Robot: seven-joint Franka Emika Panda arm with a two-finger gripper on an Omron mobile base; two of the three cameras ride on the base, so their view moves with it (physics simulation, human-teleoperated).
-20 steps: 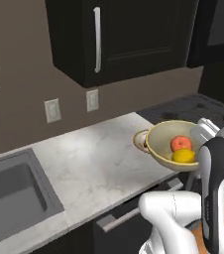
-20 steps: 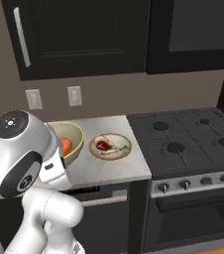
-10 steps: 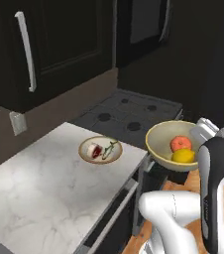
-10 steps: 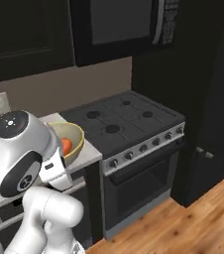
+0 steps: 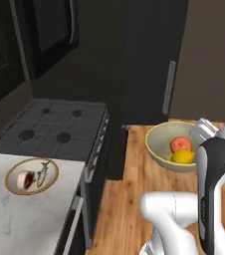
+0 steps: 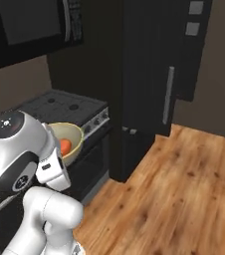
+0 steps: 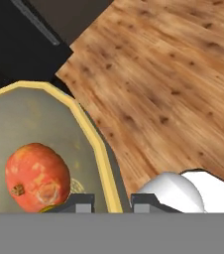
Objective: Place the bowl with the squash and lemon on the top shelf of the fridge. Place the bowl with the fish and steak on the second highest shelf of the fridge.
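Gripper clamped on rim of deep bowl, one finger inside the wall, one outside; bowl carried in the air over wood floor, squash and lemon inside. Fridge ahead, door open. Dish with fish and steak on near-left counter, untouched. Neither bowl shelved; door already open.

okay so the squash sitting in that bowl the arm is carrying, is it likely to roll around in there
Probably a little. The squash looks round and smooth, so it could shift if the deep bowl tilts. The lemon rests against it in the left base view, and the high walls should contain both. The gripper pinches the rim, so sway seems possible.
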